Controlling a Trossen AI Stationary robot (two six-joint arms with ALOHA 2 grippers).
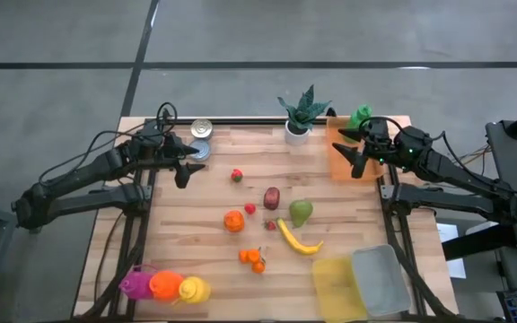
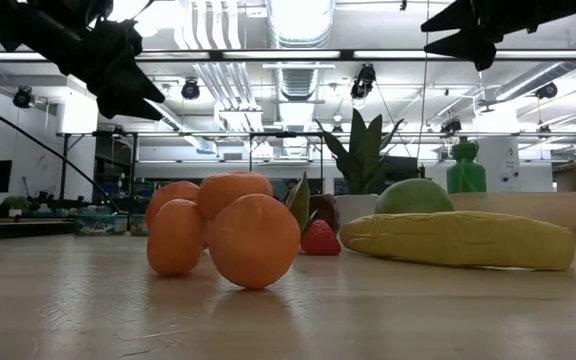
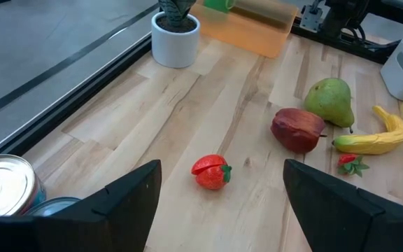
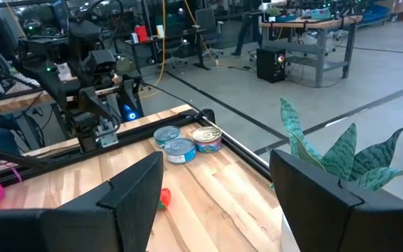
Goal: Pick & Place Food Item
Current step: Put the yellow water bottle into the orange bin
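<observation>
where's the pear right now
In the high view the green pear lies on the table right of centre, just right of the dark red apple and just above the banana.

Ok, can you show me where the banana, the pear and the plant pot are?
banana [image 1: 298, 240]: high view, on the middle of its curved yellow body.
pear [image 3: 329, 101]: left wrist view, on its green belly.
plant pot [image 3: 175, 40]: left wrist view, on its white side wall.
</observation>
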